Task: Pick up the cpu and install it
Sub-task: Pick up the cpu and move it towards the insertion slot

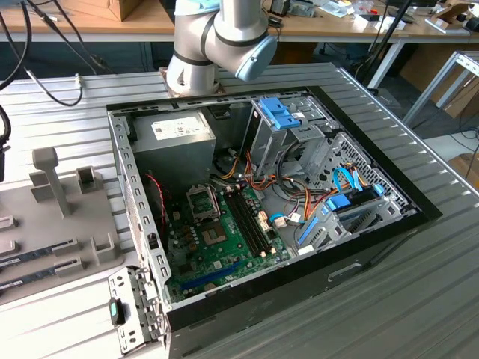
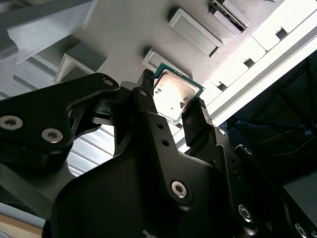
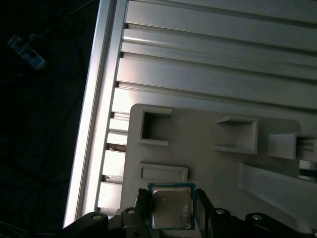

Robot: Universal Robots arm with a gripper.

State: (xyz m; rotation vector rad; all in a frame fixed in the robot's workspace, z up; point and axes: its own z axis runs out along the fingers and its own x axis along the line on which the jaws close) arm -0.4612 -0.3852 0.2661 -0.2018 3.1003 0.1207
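Between the two black fingers point(image 2: 198, 124) of the end effector point(image 2: 172, 96), found the cpu point(image 2: 179, 88), clamped by two opposite edges with the fingers closed on it. Appeared to hang clear of the grey fixture tray point(image 3: 208, 158) beyond the fingertips, just off a shallow rectangular recess point(image 3: 163, 172) there, close to the edge of the ribbed aluminium bench point(image 3: 213, 64). Looked in both wrist views like a small flat square: silvery-grey metal lid, glaring under the light, with a thin green rim all round. Judged it very light and quite stiff, but fragile: slick across the lid, likely delicate on the hidden underside, unforgiving of a hard squeeze or a tilt. Judged this hold to be the sound one: on the green board's side edges, gently, kept level, fingers off both faces.
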